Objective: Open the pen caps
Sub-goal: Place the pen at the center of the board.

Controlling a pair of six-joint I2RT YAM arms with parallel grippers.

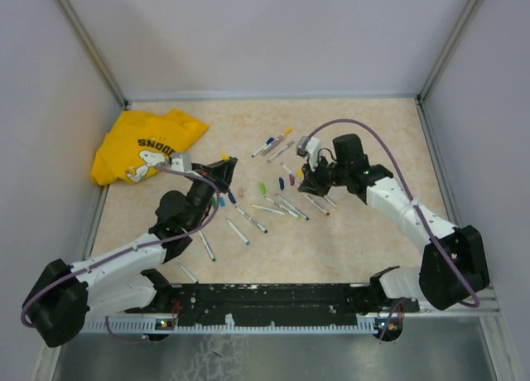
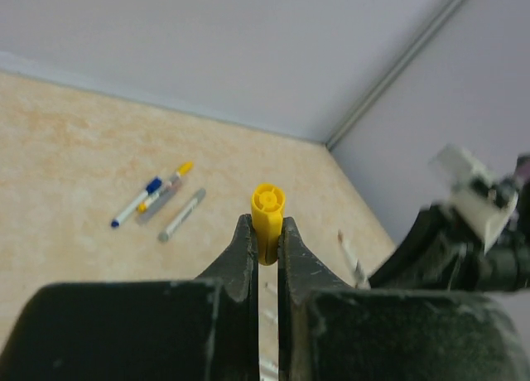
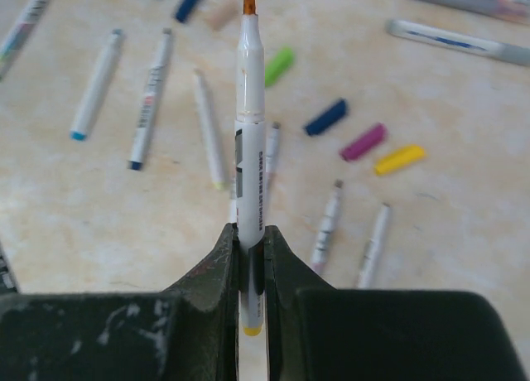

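My left gripper (image 2: pixel 267 229) is shut on a yellow pen cap (image 2: pixel 267 204), held off the table; it also shows in the top view (image 1: pixel 225 160). My right gripper (image 3: pixel 251 237) is shut on a white pen barrel (image 3: pixel 251 108) with a bare orange tip pointing away; in the top view it (image 1: pixel 307 183) is right of the pens. The two grippers are apart. Loose caps lie on the table: green (image 3: pixel 279 65), dark blue (image 3: pixel 325 118), magenta (image 3: pixel 363 142), yellow (image 3: pixel 399 159). Capped pens (image 2: pixel 153 197) lie at the back.
A yellow printed T-shirt (image 1: pixel 145 145) lies at the back left. Several uncapped barrels (image 1: pixel 286 205) are scattered between the arms. Grey walls enclose the table on three sides. A black rail (image 1: pixel 273 298) runs along the near edge.
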